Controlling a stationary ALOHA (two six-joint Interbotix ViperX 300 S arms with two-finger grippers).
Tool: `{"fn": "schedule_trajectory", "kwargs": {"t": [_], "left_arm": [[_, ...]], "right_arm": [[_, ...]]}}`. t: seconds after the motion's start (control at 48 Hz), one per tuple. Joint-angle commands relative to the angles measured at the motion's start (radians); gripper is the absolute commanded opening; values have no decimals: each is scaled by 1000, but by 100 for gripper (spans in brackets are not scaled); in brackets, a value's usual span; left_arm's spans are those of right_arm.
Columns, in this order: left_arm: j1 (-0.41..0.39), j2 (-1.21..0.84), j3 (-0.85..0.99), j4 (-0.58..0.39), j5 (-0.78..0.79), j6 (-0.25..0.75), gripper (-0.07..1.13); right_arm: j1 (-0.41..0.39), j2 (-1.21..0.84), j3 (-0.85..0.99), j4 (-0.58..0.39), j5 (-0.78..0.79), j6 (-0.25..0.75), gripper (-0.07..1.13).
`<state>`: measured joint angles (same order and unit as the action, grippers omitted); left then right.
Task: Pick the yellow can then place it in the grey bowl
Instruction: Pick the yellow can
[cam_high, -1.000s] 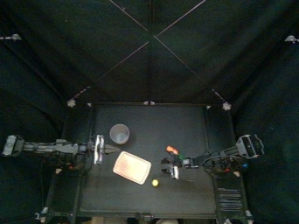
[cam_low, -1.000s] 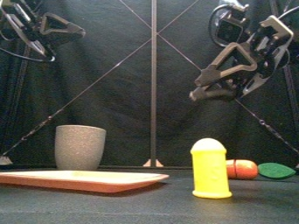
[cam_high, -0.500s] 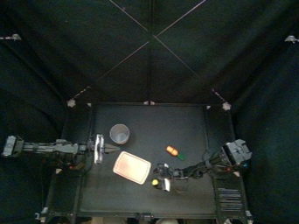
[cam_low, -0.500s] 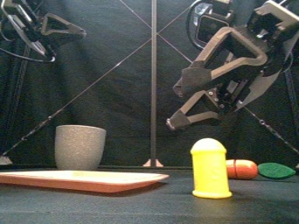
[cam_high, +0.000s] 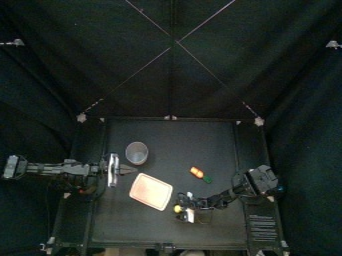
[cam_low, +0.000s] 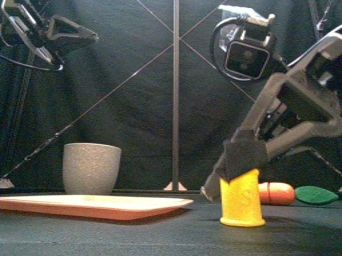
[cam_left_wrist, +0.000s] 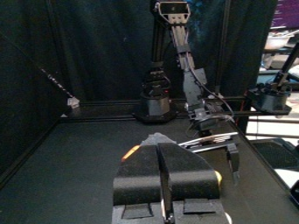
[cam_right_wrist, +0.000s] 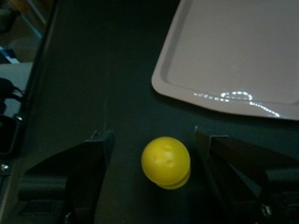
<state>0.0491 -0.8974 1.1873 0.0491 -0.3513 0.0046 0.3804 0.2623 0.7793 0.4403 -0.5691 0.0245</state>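
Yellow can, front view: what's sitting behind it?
Behind the yellow can, to its right, lies an orange-red toy with a green top. The can hides the orange-red toy's left end, and the open right gripper straddling it covers the can's top.

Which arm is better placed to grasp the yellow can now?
Right. The right gripper sits low with open jaws either side of the yellow can, as its wrist view shows. The left gripper hangs at the table's left side, beyond the pink tray from the can.

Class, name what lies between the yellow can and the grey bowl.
The pink tray lies between the yellow can and the grey bowl; the top view shows it.
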Motion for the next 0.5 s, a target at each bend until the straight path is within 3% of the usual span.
{"fn": "schedule_trajectory", "kwargs": {"t": [0.021, 0.25, 0.5], "left_arm": [[2, 3, -20, 2, -9, 0, -1], [2, 3, -20, 2, -11, 0, -1], [2, 2, -20, 2, -11, 0, -1]], "right_arm": [[-5, -9, -5, 3, -9, 6, 105], [-3, -12, 5, 8, -8, 8, 101], [-3, -18, 5, 8, -5, 3, 68]]}}
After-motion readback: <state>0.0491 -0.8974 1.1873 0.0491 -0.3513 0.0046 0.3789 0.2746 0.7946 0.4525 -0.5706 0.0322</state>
